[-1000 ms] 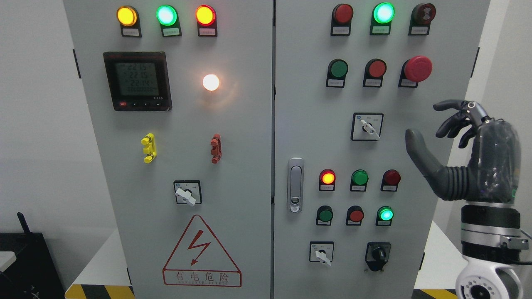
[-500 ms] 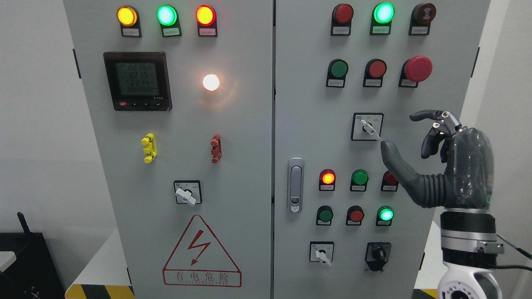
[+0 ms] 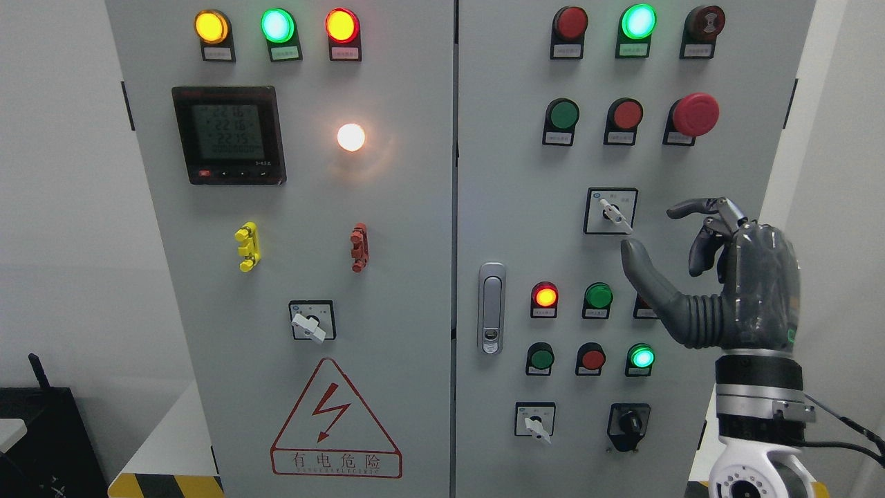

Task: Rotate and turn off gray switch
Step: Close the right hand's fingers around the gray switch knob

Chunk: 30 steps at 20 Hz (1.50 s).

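The right hand [image 3: 719, 277], fingers spread and holding nothing, stands just right of the gray rotary switch [image 3: 612, 211] at mid-height on the cabinet's right door [image 3: 511, 207], the approach step in hand; next it must close on the lever and twist.

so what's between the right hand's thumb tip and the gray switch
Nothing: in the head view only bare cabinet panel separates the right hand from the gray switch.

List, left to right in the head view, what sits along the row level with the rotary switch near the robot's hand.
Yellow clip → red clip → gray rotary switch → right hand, thumb tip just below the switch, not yet gripping it.
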Each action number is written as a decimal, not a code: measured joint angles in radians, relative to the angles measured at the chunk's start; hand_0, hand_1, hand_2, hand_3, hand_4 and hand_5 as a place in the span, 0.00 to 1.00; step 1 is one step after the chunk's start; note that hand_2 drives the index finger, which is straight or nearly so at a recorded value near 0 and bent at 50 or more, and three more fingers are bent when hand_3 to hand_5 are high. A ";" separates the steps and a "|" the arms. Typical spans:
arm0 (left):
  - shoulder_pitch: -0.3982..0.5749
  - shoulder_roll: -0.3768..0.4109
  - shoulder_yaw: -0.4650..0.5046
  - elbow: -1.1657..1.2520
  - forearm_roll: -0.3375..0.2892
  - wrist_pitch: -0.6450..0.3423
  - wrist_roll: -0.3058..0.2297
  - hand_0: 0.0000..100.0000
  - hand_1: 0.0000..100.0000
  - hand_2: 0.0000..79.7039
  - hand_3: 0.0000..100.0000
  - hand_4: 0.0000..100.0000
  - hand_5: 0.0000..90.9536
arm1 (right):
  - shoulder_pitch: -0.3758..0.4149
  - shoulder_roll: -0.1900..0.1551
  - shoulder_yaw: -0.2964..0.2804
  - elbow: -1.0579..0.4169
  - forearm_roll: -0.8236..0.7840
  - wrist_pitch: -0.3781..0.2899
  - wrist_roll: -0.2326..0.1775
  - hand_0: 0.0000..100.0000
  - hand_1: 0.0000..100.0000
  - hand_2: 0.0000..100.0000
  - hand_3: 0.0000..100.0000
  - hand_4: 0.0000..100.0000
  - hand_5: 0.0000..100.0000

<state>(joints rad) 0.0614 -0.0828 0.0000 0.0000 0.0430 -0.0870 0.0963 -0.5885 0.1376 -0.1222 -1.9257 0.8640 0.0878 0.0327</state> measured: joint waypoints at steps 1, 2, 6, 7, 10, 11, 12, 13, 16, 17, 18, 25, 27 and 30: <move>0.000 0.000 0.000 0.000 0.000 0.000 0.000 0.12 0.39 0.00 0.00 0.00 0.00 | -0.003 0.001 0.003 0.002 0.000 0.009 0.000 0.00 0.37 0.50 1.00 0.98 1.00; 0.000 0.000 0.000 0.000 0.000 0.000 0.000 0.12 0.39 0.00 0.00 0.00 0.00 | -0.008 0.002 0.006 0.004 0.001 0.017 0.000 0.00 0.37 0.50 1.00 0.98 1.00; 0.000 0.000 0.000 0.000 0.000 0.000 -0.002 0.12 0.39 0.00 0.00 0.00 0.00 | -0.030 0.004 0.024 0.013 0.002 0.075 0.000 0.00 0.37 0.51 1.00 0.98 1.00; 0.000 0.000 0.000 0.000 0.000 0.000 -0.002 0.12 0.39 0.00 0.00 0.00 0.00 | -0.034 0.005 0.027 0.015 0.002 0.084 0.000 0.00 0.37 0.51 1.00 0.98 1.00; 0.000 0.000 0.000 0.000 0.000 0.000 -0.002 0.12 0.39 0.00 0.00 0.00 0.00 | -0.046 0.006 0.039 0.021 0.004 0.107 0.000 0.00 0.37 0.52 1.00 0.98 1.00; 0.000 0.000 0.000 0.000 0.000 0.000 -0.002 0.12 0.39 0.00 0.00 0.00 0.00 | -0.049 0.006 0.042 0.023 0.005 0.112 0.000 0.00 0.38 0.53 1.00 0.98 1.00; 0.000 0.000 0.000 0.000 0.000 0.000 -0.002 0.12 0.39 0.00 0.00 0.00 0.00 | -0.052 0.007 0.046 0.025 0.006 0.122 0.000 0.00 0.38 0.54 0.99 0.98 1.00; 0.000 0.000 0.000 0.000 0.000 0.000 -0.002 0.12 0.39 0.00 0.00 0.00 0.00 | -0.056 0.007 0.049 0.026 0.007 0.130 0.000 0.00 0.38 0.54 0.99 0.98 1.00; 0.000 0.000 0.000 0.000 0.000 0.000 -0.003 0.12 0.39 0.00 0.00 0.00 0.00 | -0.063 0.008 0.057 0.031 0.017 0.154 -0.003 0.01 0.40 0.56 0.99 0.98 1.00; 0.000 0.000 0.000 0.000 0.000 0.000 -0.003 0.12 0.39 0.00 0.00 0.00 0.00 | -0.064 0.008 0.059 0.033 0.020 0.161 -0.004 0.02 0.40 0.56 0.99 0.98 1.00; 0.000 0.000 0.000 0.000 0.000 0.000 -0.003 0.12 0.39 0.00 0.00 0.00 0.00 | -0.066 0.008 0.062 0.034 0.024 0.166 -0.004 0.02 0.41 0.56 0.99 0.98 1.00; 0.000 0.000 0.000 0.000 0.000 0.000 -0.004 0.12 0.39 0.00 0.00 0.00 0.00 | -0.074 0.008 0.072 0.048 0.045 0.175 0.002 0.04 0.43 0.56 0.99 0.98 1.00; 0.000 0.000 0.000 0.000 0.000 0.000 -0.004 0.12 0.39 0.00 0.00 0.00 0.00 | -0.077 0.008 0.075 0.054 0.051 0.175 0.002 0.05 0.44 0.56 0.99 0.98 1.00; 0.000 0.000 0.000 0.000 0.000 0.000 -0.004 0.12 0.39 0.00 0.00 0.00 0.00 | -0.082 0.008 0.077 0.061 0.059 0.182 0.002 0.07 0.45 0.56 0.99 0.98 1.00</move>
<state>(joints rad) 0.0614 -0.0828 0.0000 0.0000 0.0430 -0.0870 0.0926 -0.6705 0.1457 -0.0449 -1.8644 0.9231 0.2699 0.0351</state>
